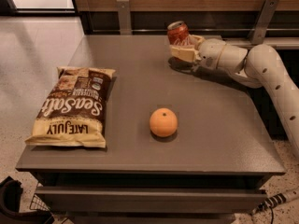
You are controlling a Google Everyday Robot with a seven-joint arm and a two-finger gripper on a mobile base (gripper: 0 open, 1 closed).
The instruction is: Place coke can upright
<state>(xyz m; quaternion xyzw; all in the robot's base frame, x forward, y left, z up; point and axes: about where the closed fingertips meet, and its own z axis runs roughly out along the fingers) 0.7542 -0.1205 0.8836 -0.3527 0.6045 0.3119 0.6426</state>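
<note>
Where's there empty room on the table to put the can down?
Bare table lies between the chip bag and the gripper, which holds the coke can near the back edge. More room lies beyond the orange, toward the arm's side. The bag crowds the other side.

gripper holding coke can, far table edge | orange centre | chip bag left | gap between passable

Bag "Sea Salt", "LATE JULY", coke can in end effector illegible

Break-room look: table, chip bag, speckled floor; claw grips coke can, far edge.
</note>
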